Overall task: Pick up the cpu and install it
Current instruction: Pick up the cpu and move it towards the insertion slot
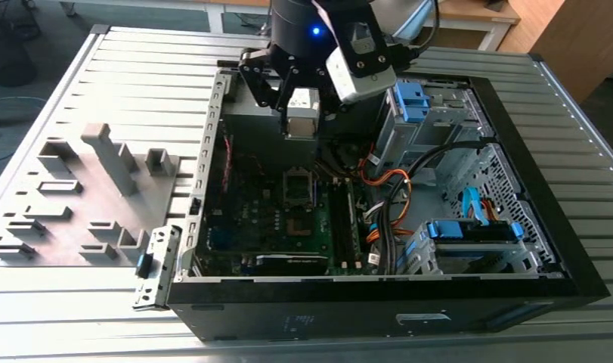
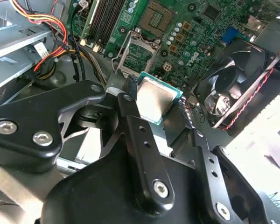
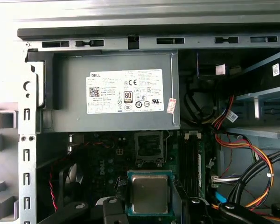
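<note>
This looks like a robotics lab or workshop. A ribbed silver aluminium bench (image 1: 134,53) carries an opened black desktop computer case (image 1: 286,314) and a grey moulded fixture tray (image 1: 44,227). Light wooden furniture (image 1: 578,38) and a blue-grey floor (image 1: 54,23) lie behind it.

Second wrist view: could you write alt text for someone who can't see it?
A black gripper holds a small square silver chip by its edges over a green circuit board. Beyond the chip lies a metal-framed socket, with a black fan to one side and coloured wires to the other.
</note>
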You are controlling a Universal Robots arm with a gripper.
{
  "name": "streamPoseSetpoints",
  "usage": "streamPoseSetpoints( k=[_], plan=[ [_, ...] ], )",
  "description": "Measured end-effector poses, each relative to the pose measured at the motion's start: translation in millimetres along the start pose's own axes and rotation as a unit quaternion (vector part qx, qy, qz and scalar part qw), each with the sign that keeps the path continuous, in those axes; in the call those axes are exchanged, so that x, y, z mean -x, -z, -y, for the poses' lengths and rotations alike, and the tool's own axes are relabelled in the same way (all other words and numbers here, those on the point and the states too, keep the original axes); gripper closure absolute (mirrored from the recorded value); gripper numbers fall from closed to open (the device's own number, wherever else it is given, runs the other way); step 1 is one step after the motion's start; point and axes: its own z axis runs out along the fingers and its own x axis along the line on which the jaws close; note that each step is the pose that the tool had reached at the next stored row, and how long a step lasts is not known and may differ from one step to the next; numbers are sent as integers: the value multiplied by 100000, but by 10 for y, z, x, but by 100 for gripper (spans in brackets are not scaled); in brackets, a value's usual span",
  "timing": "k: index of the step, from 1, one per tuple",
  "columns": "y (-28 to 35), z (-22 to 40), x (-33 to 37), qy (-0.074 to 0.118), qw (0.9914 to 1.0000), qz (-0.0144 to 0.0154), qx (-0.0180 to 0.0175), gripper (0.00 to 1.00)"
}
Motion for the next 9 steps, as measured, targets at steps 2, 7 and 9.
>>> streamPoseSetpoints(
  k=[2,7,9],
  plan=[
    [-2,0,0,0,100000,1,1,53],
    [-32,1,0,-1,100000,2,7,53],
    [-52,2,0,0,100000,2,3,53]
  ],
)
